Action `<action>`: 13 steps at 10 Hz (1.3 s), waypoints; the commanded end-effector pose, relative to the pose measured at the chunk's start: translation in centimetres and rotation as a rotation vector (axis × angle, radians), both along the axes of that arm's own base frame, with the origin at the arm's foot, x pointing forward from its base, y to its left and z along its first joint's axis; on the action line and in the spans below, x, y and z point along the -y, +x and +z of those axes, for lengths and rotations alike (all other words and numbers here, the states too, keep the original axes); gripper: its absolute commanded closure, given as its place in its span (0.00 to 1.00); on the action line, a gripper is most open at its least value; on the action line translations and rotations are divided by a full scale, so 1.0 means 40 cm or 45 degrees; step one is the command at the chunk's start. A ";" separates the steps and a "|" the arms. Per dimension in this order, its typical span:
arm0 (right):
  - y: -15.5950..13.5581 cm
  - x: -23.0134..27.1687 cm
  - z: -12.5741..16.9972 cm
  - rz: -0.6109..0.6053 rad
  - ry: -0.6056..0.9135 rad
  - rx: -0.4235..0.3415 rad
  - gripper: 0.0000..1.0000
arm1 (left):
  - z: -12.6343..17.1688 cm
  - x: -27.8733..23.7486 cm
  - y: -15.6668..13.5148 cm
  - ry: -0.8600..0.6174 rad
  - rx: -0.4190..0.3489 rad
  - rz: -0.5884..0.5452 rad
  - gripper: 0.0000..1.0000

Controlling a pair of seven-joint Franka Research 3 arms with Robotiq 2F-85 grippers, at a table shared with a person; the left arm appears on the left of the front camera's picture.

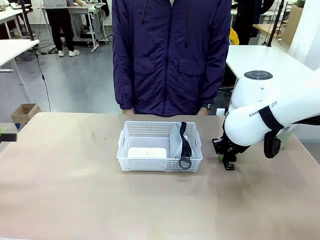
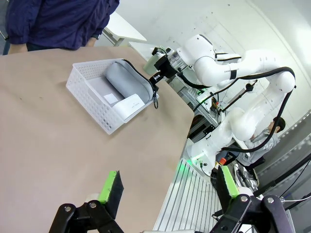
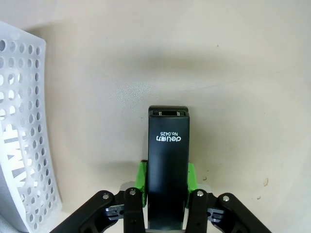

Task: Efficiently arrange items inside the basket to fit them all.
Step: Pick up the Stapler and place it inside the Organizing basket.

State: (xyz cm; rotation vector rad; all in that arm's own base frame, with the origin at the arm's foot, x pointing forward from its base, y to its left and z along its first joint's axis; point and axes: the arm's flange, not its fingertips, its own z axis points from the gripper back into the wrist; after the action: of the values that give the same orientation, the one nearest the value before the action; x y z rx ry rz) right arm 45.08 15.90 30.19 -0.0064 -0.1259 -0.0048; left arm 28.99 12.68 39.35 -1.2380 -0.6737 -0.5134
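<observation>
Closest in, at the bottom of the left wrist view, the left gripper [image 2: 169, 178] hangs over the table [image 1: 70, 200], green pads spread wide with nothing between them. Mid-frame in the front view, the basket [image 1: 145, 129] holds the white box [image 1: 146, 152] flat at its left and the grey pouch [image 1: 175, 146] propped at its right. Further right, just beside the basket, the right gripper [image 1: 224, 159] sits low over the tabletop, clamped on the black stapler [image 3: 167, 160].
</observation>
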 end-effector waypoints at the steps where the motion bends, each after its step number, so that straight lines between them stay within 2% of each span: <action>1: 0.008 0.002 -0.018 -0.005 -0.006 -0.034 1.00 | 0.005 0.004 -0.008 -0.003 -0.001 0.000 0.00; 2: 0.003 0.004 -0.010 0.001 -0.007 -0.024 1.00 | 0.005 0.004 -0.008 -0.003 -0.001 0.000 0.00; 3: -0.018 0.014 0.037 0.003 0.001 0.010 1.00 | 0.005 0.004 -0.008 -0.003 -0.001 0.000 0.00; 4: -0.060 0.034 0.125 0.026 0.039 0.044 1.00 | 0.005 0.004 -0.008 -0.003 -0.001 0.000 0.00; 6: -0.201 0.069 0.317 0.049 0.031 0.158 1.00 | 0.005 0.004 -0.008 -0.003 -0.001 0.000 0.00; 10: -0.385 0.086 0.401 0.113 0.039 0.212 1.00 | 0.005 0.004 -0.008 -0.003 -0.001 0.000 0.00; 11: -0.379 0.092 0.399 0.085 0.013 0.191 1.00 | 0.005 0.004 -0.008 -0.003 -0.001 0.000 0.00; 12: -0.312 0.059 0.440 0.072 0.006 0.206 1.00 | 0.005 0.004 -0.008 -0.003 -0.001 0.000 0.00; 13: -0.312 0.059 0.440 0.072 0.006 0.206 1.00 | 0.005 0.004 -0.008 -0.003 -0.001 0.000 0.00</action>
State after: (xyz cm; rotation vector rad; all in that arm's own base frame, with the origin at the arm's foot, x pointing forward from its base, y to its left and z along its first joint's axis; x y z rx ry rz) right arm 31.88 13.45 48.31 -0.0051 -0.2805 0.0516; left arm 28.98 12.69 39.36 -1.2378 -0.6742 -0.5132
